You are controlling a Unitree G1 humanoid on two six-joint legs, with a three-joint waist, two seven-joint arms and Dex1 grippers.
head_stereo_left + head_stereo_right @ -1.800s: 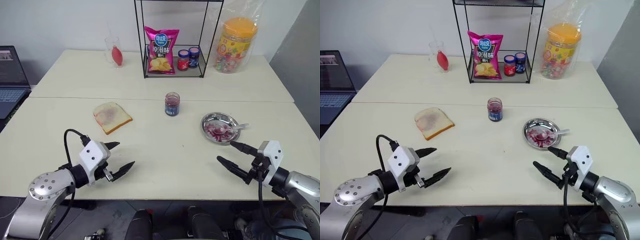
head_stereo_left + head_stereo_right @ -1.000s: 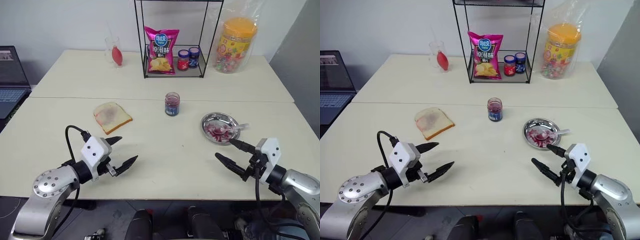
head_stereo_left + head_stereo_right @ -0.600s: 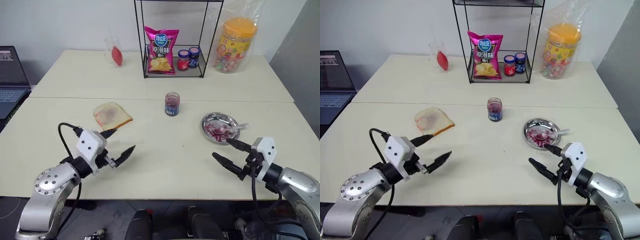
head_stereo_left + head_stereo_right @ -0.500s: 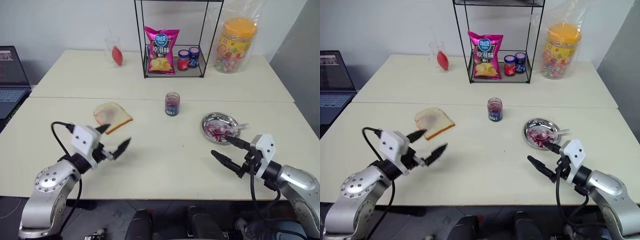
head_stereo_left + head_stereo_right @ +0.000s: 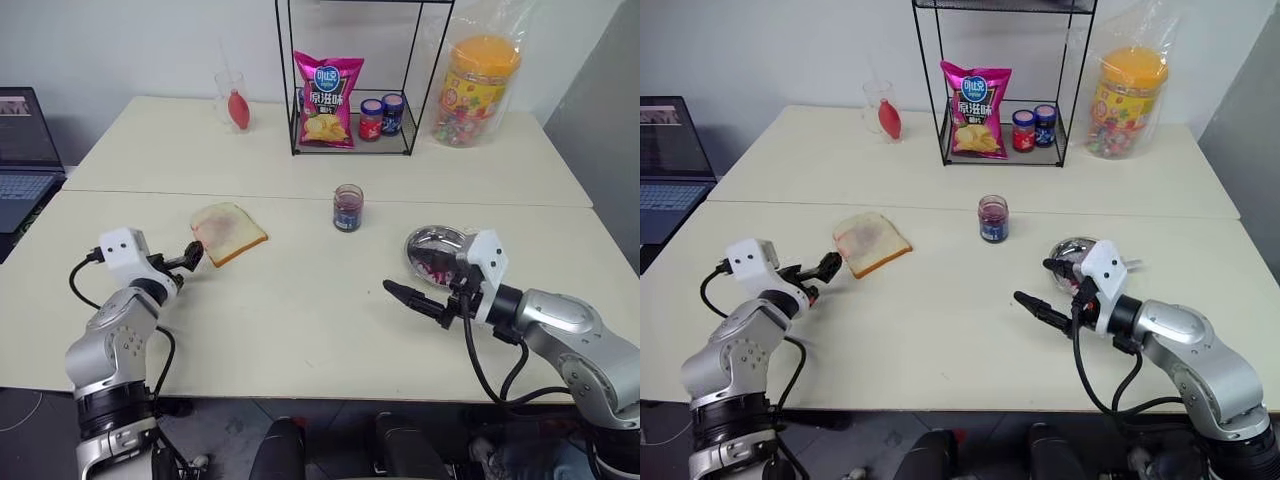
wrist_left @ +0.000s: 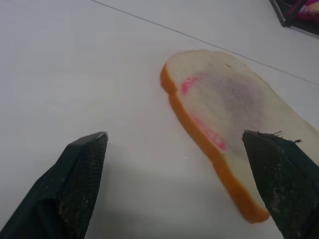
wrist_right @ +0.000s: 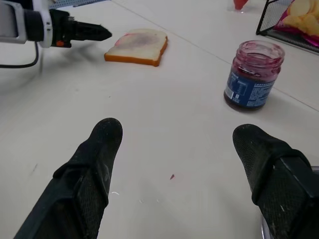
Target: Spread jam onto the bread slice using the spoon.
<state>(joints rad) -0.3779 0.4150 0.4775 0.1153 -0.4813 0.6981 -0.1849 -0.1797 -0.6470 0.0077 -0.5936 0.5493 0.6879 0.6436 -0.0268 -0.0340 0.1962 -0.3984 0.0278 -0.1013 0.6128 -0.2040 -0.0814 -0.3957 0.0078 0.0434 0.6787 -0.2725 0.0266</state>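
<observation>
bread slice [image 5: 228, 232]: soft, light, tears easily; best steadied at its crust.
left gripper [image 6: 184, 189]: jaws wide apart, empty.
right gripper [image 7: 179, 159]: likewise spread, holding nothing.

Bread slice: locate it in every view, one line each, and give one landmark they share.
Left eye view: bread slice left of centre, just ahead of the left end effector.
Right eye view: bread slice left of centre, same spot.
Left wrist view: bread slice lies flat, close ahead between the open fingers.
Right wrist view: bread slice far across the table.
Shared landmark: the pinkish smear on its face.
</observation>
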